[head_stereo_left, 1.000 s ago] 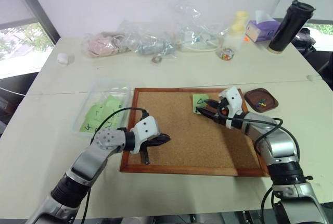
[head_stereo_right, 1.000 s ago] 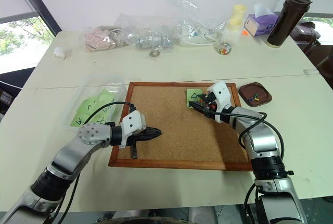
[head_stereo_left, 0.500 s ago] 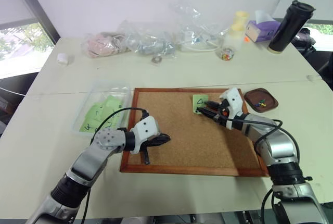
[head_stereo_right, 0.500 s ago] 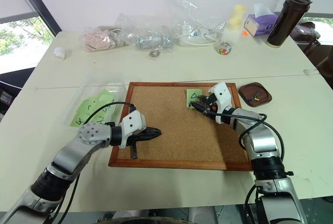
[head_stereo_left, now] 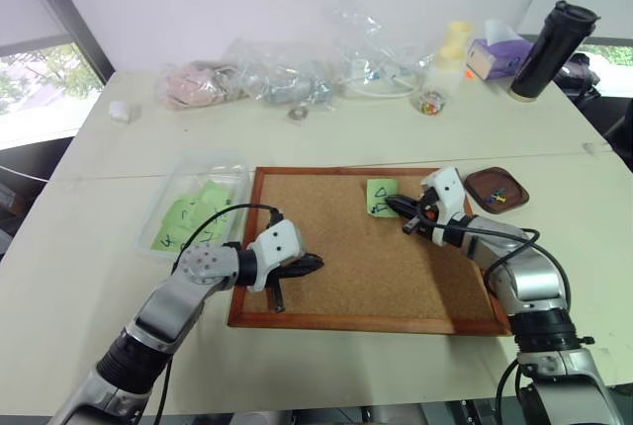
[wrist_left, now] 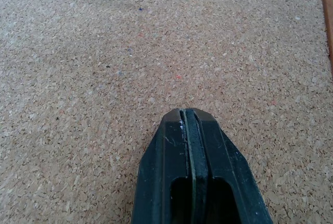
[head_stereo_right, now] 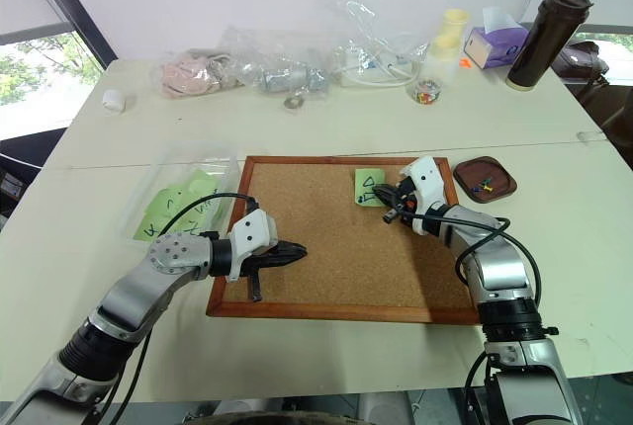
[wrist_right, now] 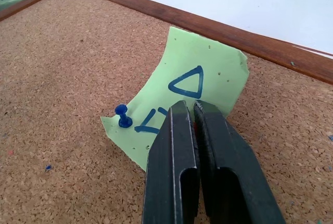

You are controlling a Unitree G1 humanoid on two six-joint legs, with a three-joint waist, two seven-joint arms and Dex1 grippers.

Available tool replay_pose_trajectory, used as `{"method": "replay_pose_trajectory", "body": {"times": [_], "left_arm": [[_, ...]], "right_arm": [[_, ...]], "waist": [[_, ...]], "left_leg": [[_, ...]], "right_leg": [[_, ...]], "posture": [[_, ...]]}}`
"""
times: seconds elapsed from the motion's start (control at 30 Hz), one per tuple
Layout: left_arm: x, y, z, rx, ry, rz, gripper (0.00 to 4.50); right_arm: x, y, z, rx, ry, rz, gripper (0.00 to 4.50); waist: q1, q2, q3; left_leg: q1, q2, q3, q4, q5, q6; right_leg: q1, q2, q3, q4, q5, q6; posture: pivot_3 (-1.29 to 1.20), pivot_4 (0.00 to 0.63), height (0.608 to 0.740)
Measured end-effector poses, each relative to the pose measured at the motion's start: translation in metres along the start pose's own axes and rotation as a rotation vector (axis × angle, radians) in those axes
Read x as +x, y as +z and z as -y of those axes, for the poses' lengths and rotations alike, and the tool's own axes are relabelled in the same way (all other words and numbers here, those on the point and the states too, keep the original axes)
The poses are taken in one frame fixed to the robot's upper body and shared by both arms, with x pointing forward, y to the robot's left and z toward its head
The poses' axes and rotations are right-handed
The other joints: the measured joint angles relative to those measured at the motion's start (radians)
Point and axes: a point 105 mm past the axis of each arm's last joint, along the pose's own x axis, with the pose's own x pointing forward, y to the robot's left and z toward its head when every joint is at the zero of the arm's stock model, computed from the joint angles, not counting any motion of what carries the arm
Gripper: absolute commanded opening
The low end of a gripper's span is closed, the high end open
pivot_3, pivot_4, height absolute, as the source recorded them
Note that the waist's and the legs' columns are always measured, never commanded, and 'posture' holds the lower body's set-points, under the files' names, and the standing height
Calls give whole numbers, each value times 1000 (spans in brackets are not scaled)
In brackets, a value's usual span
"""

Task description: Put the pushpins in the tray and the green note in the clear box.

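1. We are pressing our right pincer, fingers closed together, onto the green note on the cork board; a red speck shows between them.
2. A blue pushpin is pinning the note's corner.
3. Our left pincer is resting closed and empty over bare cork.
4. The tray, holding pins, is sitting right of the board; the clear box is lying left.
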Motion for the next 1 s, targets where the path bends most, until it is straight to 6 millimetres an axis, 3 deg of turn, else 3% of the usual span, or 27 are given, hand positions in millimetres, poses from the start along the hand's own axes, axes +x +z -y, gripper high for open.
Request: {"method": "replay_pose_trajectory", "body": {"times": [0.13, 0.2, 0.3, 0.53, 0.6, 0.7, 0.83, 1.0], "left_arm": [[0, 1, 0, -10, -5, -2, 0], [0, 1, 1, -16, -6, -6, 0], [0, 1, 1, -18, -7, -9, 0], [0, 1, 1, -17, -10, -10, 0], [1, 1, 2, -16, -14, -9, 0], [0, 1, 1, -15, -13, -11, 0], [0, 1, 1, -15, -11, -9, 0], [1, 1, 1, -16, -10, -9, 0]], "right_arm": [[-4, 7, 2, 51, -22, 16, 60], [-10, 23, 7, 52, -49, 69, 60], [-20, 44, 19, 50, -102, 136, 60], [-53, 63, 59, 90, -288, 209, 60], [-71, 49, 88, 124, -419, 178, 60], [-89, 26, 112, 159, -532, 117, 60], [-95, 3, 123, 186, -592, 70, 60], [-98, -9, 129, 200, -626, 47, 60]], "waist": [[0, 0, 0], [0, 0, 0], [0, 0, 0], [0, 0, 0], [2, 0, 0], [-1, 0, 0], [-1, 0, 0], [0, 0, 0]], "left_leg": [[-1, 0, 0, 0, 0, 0], [0, 0, 0, 0, 0, 0], [0, 0, 0, 0, 0, 0], [0, 0, 0, 0, 0, 0], [0, 0, 0, 0, 0, 0], [0, 0, 1, 0, 0, 0], [0, 0, 1, 0, 0, 0], [0, 0, 1, 0, 0, 0]], "right_leg": [[-1, 0, 0, 0, 0, 0], [-1, 0, 0, 0, 0, 0], [0, 0, 0, 0, 0, 0], [0, 0, 0, 0, 0, 0], [0, 0, 0, 0, 0, 0], [0, 0, 0, 0, 0, 0], [0, 0, 1, 0, 0, 0], [0, 0, 1, 0, 0, 0]], "posture": [[0, 150, 740], [0, 150, 740], [0, 150, 740], [0, 150, 740], [0, 150, 740], [0, 150, 740], [0, 150, 740], [0, 150, 740]]}}
